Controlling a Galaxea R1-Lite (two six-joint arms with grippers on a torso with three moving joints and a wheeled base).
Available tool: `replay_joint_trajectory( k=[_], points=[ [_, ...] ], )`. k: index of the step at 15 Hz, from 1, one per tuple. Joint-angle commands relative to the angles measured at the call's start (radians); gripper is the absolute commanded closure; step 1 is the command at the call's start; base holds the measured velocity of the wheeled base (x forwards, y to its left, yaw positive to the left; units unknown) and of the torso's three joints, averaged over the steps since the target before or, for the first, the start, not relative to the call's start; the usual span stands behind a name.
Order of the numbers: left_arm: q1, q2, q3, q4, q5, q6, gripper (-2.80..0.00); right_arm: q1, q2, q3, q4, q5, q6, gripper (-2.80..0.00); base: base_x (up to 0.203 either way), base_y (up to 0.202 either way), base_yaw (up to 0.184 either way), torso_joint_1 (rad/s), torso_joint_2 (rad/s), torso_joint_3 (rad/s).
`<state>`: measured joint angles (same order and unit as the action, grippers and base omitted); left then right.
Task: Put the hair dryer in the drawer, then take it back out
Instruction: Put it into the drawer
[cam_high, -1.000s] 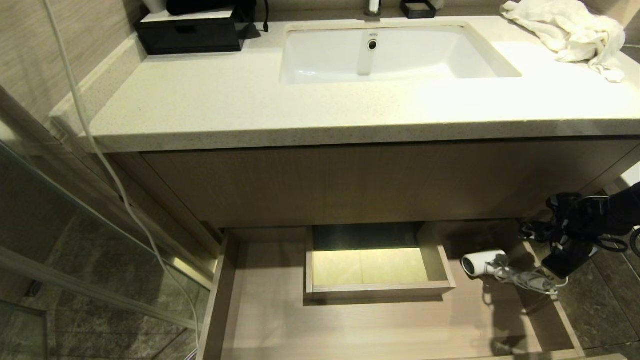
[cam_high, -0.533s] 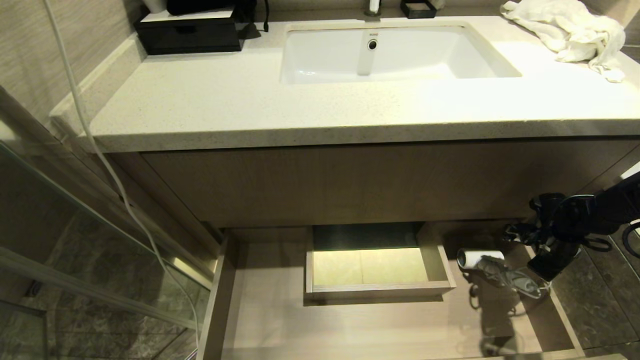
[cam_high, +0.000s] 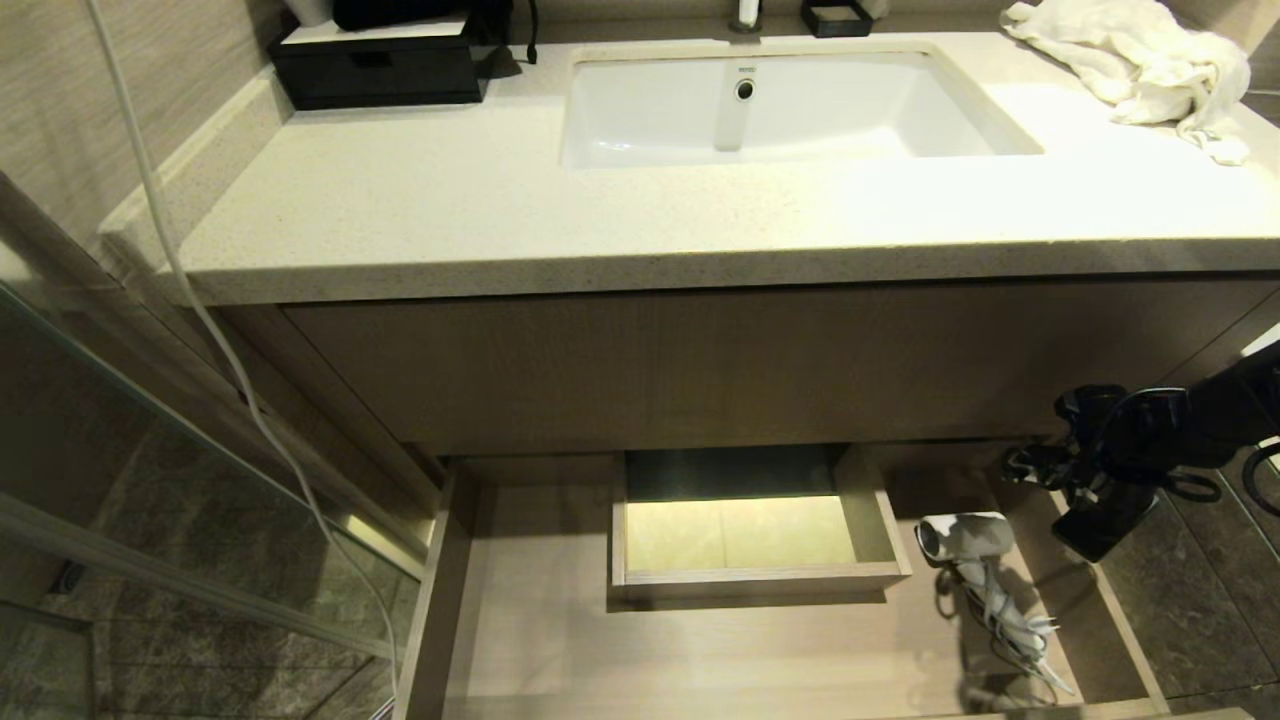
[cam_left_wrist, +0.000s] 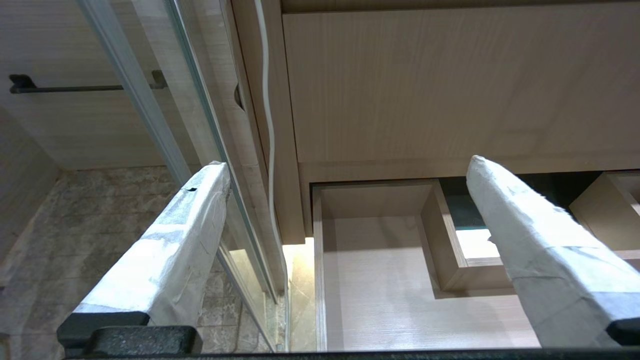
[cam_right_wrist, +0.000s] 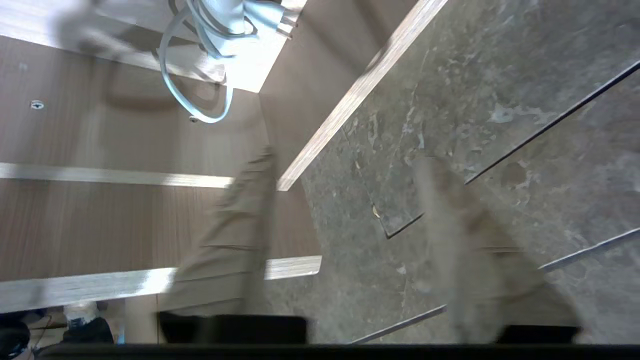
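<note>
The hair dryer (cam_high: 965, 540) lies in the drawer (cam_high: 520, 640) near its right wall, the right gripper (cam_high: 1085, 525) spread empty above, and looks light and rigid, best pinched at its cord-wrapped handle, since the barrel seems slippery.

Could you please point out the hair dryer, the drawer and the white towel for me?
hair dryer (cam_high: 965, 537): head view, on its white barrel.
drawer (cam_high: 700, 650): head view, on the bare wooden floor.
white towel (cam_high: 1130, 60): head view, on the middle of the crumpled cloth.

drawer (cam_high: 560, 640) open above | boxed notch (cam_high: 760, 580) blocks rear centre | hair dryer (cam_high: 968, 540) right
</note>
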<state>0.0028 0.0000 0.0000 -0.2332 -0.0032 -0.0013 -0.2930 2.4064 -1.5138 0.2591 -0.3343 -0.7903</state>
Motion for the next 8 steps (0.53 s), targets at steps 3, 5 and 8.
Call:
replay_joint_trajectory(
  k=[3, 5, 8],
  points=[
    [0.000, 0.000, 0.040, -0.002, 0.000, 0.000, -2.80, 0.000, -0.035, 0.016, 0.003, -0.001, -0.009, -2.80, 0.000, 0.000, 0.000, 0.000, 0.00, 0.000],
    [0.000, 0.000, 0.040, -0.002, 0.000, 0.000, -2.80, 0.000, -0.073, 0.035, 0.012, 0.003, -0.008, -2.80, 0.000, 0.000, 0.000, 0.000, 0.00, 0.000],
    [0.000, 0.000, 0.040, -0.002, 0.000, 0.000, -2.80, 0.000, -0.136, 0.077, 0.018, 0.009, -0.008, -2.80, 0.000, 0.000, 0.000, 0.000, 0.00, 0.000]
  ],
)
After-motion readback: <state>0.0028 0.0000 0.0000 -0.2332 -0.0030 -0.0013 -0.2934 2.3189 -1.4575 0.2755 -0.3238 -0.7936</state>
